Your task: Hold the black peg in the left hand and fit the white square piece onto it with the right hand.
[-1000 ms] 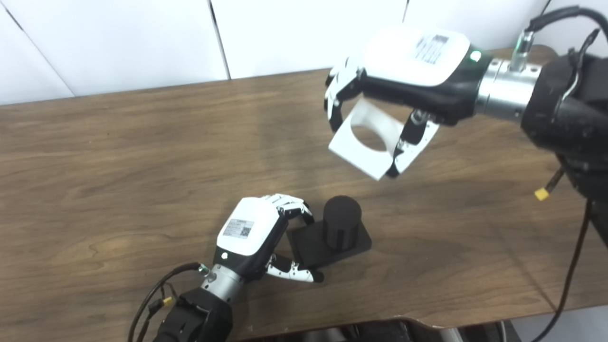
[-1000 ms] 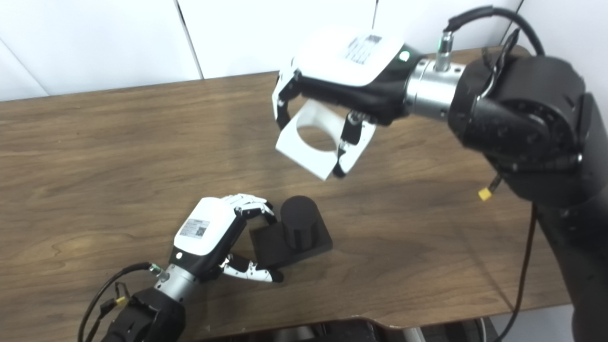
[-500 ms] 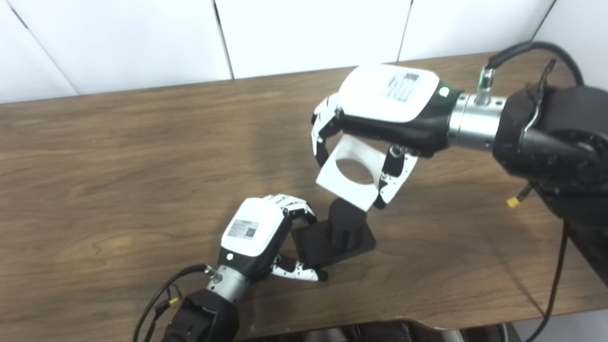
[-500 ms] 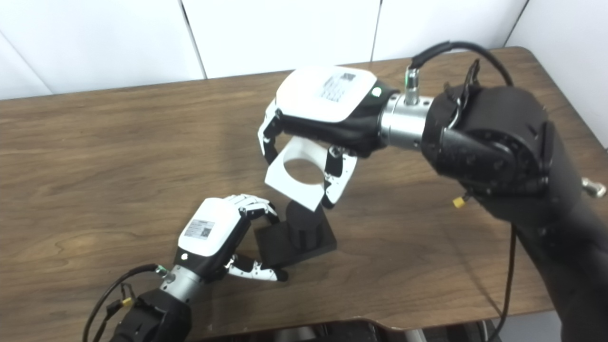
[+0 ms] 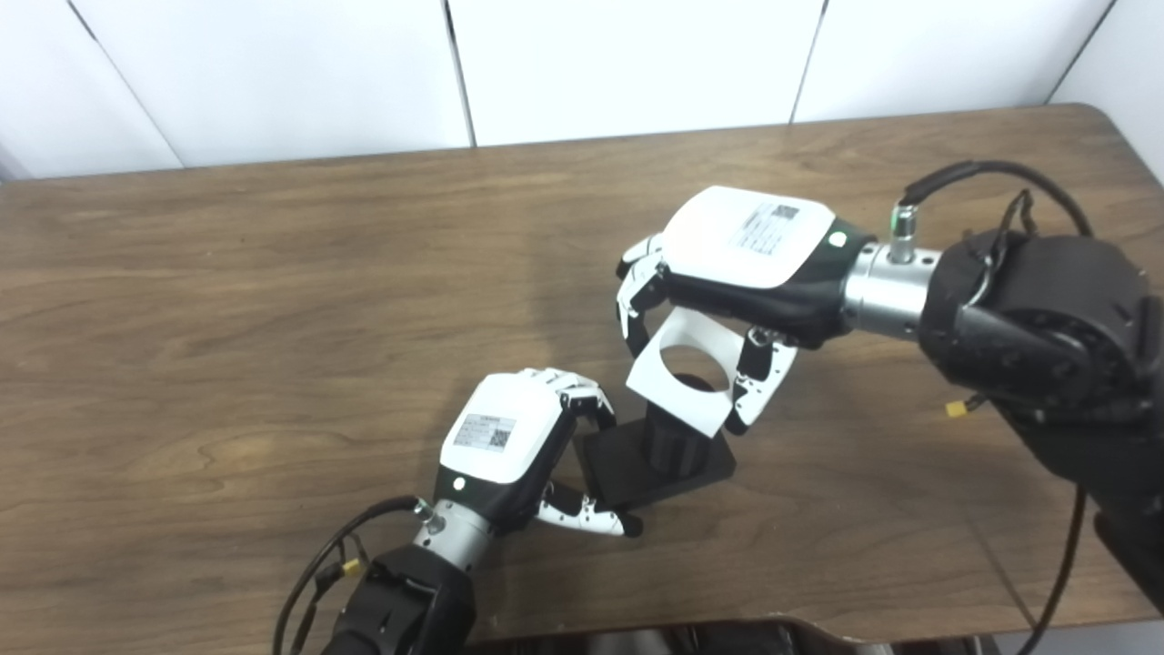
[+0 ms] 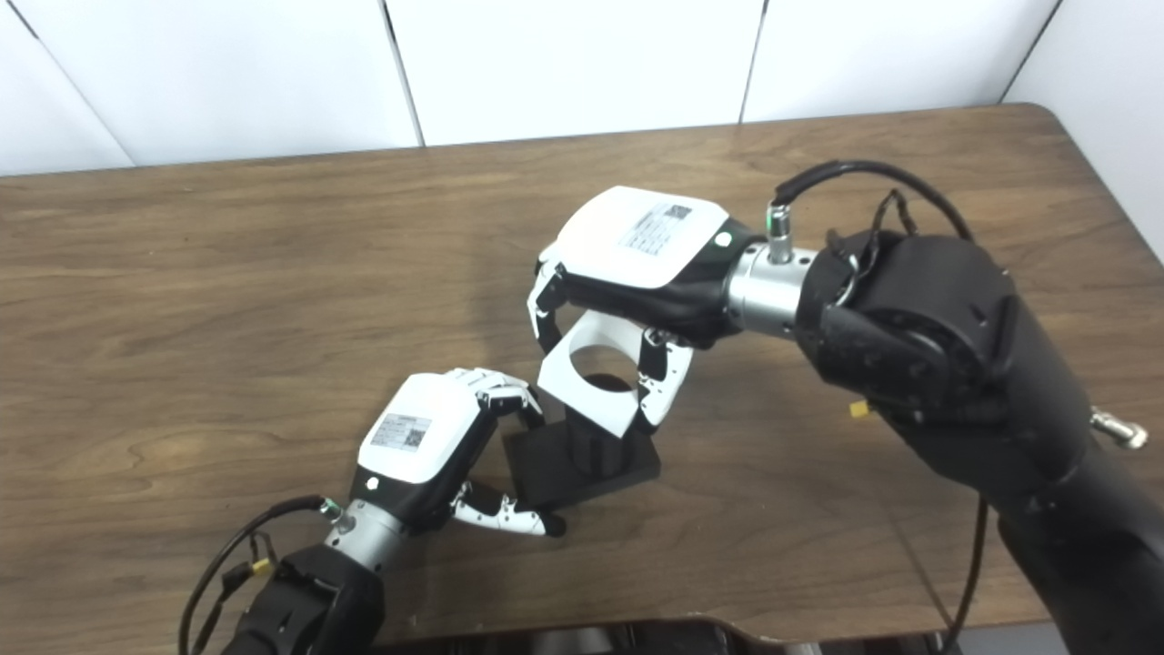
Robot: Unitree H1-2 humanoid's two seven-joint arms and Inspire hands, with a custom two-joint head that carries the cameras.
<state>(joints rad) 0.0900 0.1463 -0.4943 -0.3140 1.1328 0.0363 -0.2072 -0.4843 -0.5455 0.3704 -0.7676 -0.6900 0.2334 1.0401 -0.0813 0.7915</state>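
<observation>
While the black peg (image 5: 677,441) stands upright on its flat black base (image 5: 627,473) on the brown table (image 5: 227,300), the left hand (image 5: 509,446) grips this base from the left side. Its fingers (image 5: 582,396) curl over the far edge of the base and its thumb (image 5: 587,518) lies along the near edge, so the hand is closed on the base and not on the peg's round part itself.

The right hand (image 6: 650,264) holds the white square piece (image 6: 596,387) from above. Its fingers (image 6: 546,309) press the left edge of the piece and its thumb (image 6: 657,387) presses the right edge, so the hand is closed around it. The piece is tilted, with the near corner lower. The round hole in the piece sits over the top of the peg, and the dark top of the peg shows through the hole.

How far the piece is down on the peg is hard to tell, because the piece covers the upper part of the peg. The palm of the right hand hides the far edge of the piece, and the right arm is cut off at the picture's right edge.
</observation>
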